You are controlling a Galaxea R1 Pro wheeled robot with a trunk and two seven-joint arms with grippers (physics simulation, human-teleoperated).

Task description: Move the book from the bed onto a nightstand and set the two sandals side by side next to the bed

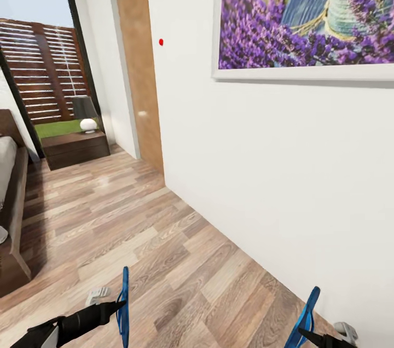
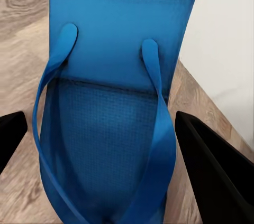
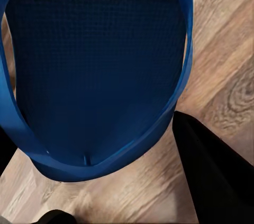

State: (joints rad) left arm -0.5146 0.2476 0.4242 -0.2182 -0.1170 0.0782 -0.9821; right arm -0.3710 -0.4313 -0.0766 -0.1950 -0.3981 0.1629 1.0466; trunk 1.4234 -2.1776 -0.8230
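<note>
White wall (image 1: pixel 273 173) with lavender painting (image 1: pixel 306 14) runs along the wood floor (image 1: pixel 137 227). Bed (image 1: pixel 13 211) across the floor from that wall; nightstand (image 1: pixel 75 148) with lamp (image 1: pixel 86 112) past the bed, near the wall's far end. Left gripper (image 1: pixel 117 307) clamped on one blue sandal (image 1: pixel 125 307), held edge-up. Right gripper (image 1: pixel 306 334) clamped on the other sandal (image 1: pixel 305 318), nearest the wall.

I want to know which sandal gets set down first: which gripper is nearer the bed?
Left. The left gripper, holding a sandal, is low on the bed's side of the floor; the right gripper, with the other sandal, hangs by the white wall, farther off.
</note>
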